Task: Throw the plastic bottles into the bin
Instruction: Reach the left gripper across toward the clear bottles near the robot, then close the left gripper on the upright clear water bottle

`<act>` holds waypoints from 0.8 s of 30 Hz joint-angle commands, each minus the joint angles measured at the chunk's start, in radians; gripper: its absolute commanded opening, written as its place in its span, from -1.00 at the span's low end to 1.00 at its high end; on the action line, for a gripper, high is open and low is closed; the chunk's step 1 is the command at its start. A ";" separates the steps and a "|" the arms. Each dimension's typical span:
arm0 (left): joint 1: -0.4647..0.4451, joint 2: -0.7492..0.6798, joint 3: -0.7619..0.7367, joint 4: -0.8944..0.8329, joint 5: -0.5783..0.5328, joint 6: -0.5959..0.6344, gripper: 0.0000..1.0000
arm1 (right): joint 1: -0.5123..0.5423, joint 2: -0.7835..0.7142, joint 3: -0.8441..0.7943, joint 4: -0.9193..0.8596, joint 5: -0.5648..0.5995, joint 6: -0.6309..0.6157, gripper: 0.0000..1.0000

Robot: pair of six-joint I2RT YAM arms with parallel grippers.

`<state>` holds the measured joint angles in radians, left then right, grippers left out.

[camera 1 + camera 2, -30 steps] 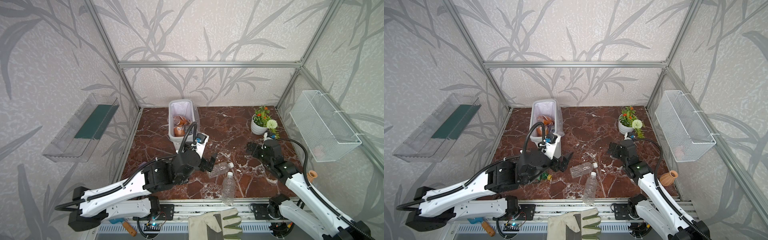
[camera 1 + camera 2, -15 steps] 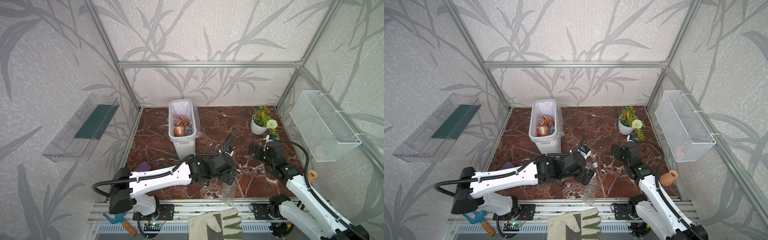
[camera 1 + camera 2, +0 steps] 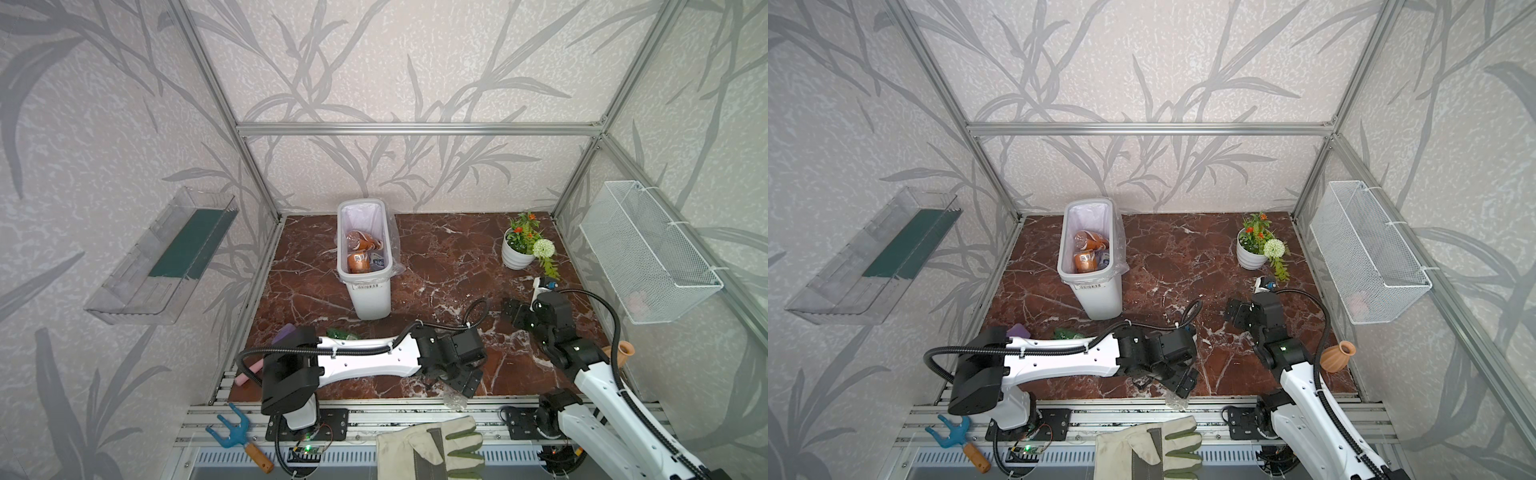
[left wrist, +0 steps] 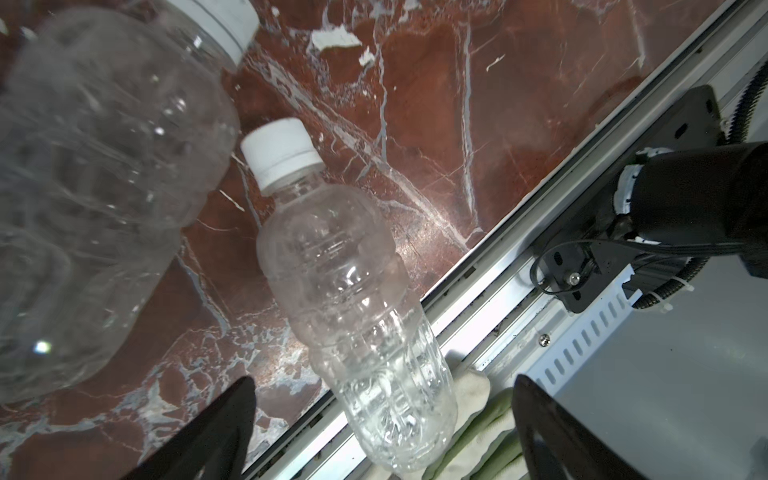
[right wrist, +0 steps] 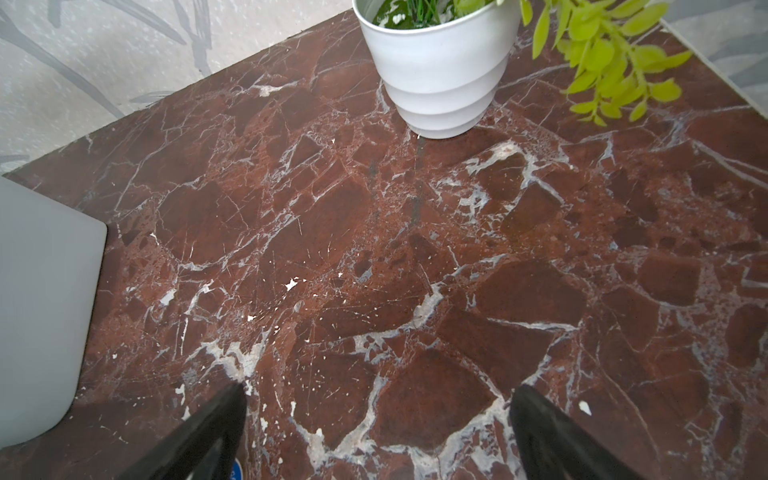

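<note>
Partly done, by the look of it. Inside the bin [image 3: 370, 299], upper middle of both top views: at least two brown-labelled bottles [image 3: 358, 262] plus something smaller with a blue-white label, all on the bag liner. Left to clear, as far as visible: a clear white-capped bottle [image 4: 345, 291] lying at the front edge of the counter [image 3: 436, 257], base poking over the rail, lower middle of both top views; a second clear white-capped bottle [image 4: 104, 145] just beside it, upper left of the left wrist view; a green bottle [image 3: 343, 333] half hidden behind the left arm. Left pincer [image 4: 382, 380] spread wide, straddling the first clear bottle's lower body without touching, gripping nothing. Right pincer [image 5: 380, 388] spread wide too, empty, above bare counter near the white flowerpot [image 5: 440, 83], centre right of the top views. Probably next: closing on that clear bottle, then the carry to the bin. Well apart, bin and bottle.
</note>
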<state>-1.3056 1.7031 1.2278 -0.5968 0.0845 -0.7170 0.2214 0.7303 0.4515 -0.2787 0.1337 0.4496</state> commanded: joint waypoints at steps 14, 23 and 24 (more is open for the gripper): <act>0.010 0.147 0.047 0.044 -0.021 -0.003 0.81 | -0.011 -0.144 -0.057 -0.020 0.000 -0.077 0.98; 0.014 0.199 0.070 0.038 0.017 0.029 0.48 | -0.012 -0.151 -0.054 -0.019 0.009 -0.071 0.98; 0.014 0.198 0.070 0.037 0.018 0.031 0.45 | -0.012 -0.150 -0.054 -0.019 0.009 -0.070 0.98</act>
<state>-1.2919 1.8980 1.2774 -0.5522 0.0925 -0.6991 0.2142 0.5880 0.3946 -0.2840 0.1371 0.3904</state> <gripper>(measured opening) 0.732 0.992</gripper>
